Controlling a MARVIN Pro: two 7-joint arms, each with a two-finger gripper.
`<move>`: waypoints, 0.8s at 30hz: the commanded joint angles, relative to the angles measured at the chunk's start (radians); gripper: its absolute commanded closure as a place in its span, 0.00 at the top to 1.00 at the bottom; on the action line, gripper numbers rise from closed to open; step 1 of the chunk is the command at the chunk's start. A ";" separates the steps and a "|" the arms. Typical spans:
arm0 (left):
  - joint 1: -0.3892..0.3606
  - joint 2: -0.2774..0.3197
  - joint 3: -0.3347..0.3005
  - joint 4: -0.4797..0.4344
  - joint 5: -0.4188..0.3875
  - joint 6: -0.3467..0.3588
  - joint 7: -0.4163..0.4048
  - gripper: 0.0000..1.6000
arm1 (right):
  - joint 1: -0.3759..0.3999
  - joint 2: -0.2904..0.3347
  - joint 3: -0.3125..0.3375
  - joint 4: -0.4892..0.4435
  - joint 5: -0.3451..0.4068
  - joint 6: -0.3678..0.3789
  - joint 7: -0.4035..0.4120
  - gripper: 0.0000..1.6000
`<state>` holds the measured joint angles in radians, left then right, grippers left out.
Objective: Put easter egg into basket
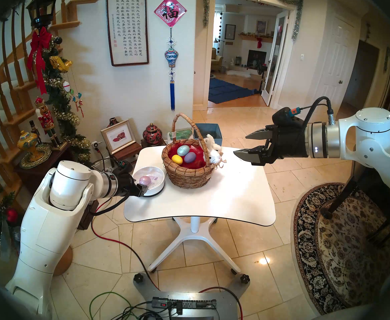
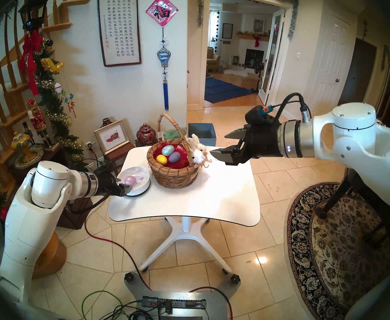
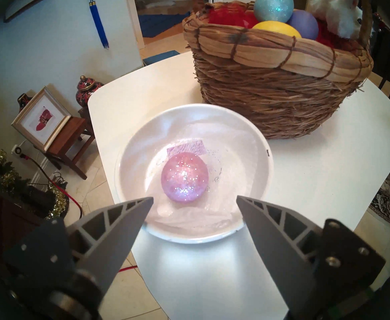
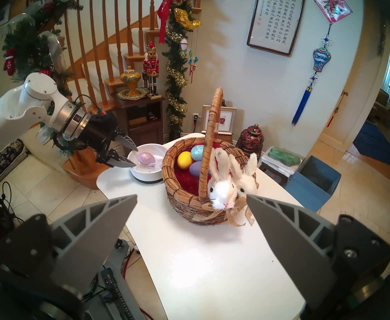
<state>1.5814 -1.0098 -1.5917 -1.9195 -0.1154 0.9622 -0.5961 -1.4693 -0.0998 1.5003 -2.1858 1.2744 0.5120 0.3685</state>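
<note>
You are at the reach step: your left gripper (image 3: 195,198) hovers at the near rim of the shallow round white bowl (image 3: 262,148), its fingers (image 3: 129,216) spread apart and empty, touching nothing. The glittery pink plastic egg (image 3: 184,176) lies in the bowl just ahead of the fingertips, on the line between them. Next, I judge, you push forward and down until the fingers straddle the egg, then squeeze gently, since a round, slick shell can squirt out. The round brown wicker basket (image 3: 279,81) stands beyond the bowl, right of the fingers, already holding three eggs. Your right gripper (image 1: 241,144) hangs wide open, empty, beside the basket over the white desk (image 1: 212,197).
</note>
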 commanded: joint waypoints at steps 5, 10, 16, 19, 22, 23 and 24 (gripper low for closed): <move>-0.048 0.012 0.028 0.021 -0.035 -0.002 0.021 0.90 | 0.005 0.000 0.011 0.003 -0.002 -0.002 0.001 1.00; -0.062 0.018 0.045 0.032 -0.052 -0.002 0.036 0.91 | 0.005 0.000 0.011 0.003 -0.002 -0.002 0.001 1.00; -0.082 0.021 0.062 0.048 -0.070 -0.002 0.055 0.90 | 0.005 0.000 0.011 0.003 -0.002 -0.002 0.001 1.00; -0.093 0.026 0.075 0.058 -0.090 -0.002 0.069 0.89 | 0.005 0.000 0.011 0.003 -0.002 -0.002 0.001 1.00; -0.098 0.029 0.081 0.062 -0.098 -0.002 0.078 0.89 | 0.005 0.000 0.011 0.003 -0.002 -0.002 0.002 1.00; -0.099 0.030 0.083 0.063 -0.103 -0.002 0.081 0.89 | 0.005 0.000 0.011 0.003 -0.002 -0.002 0.002 1.00; -0.102 0.031 0.086 0.066 -0.106 -0.002 0.085 0.88 | 0.005 0.000 0.011 0.003 -0.002 -0.002 0.002 1.00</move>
<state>1.5100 -0.9836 -1.5149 -1.8539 -0.1940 0.9619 -0.5242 -1.4691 -0.0998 1.5003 -2.1858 1.2744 0.5120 0.3685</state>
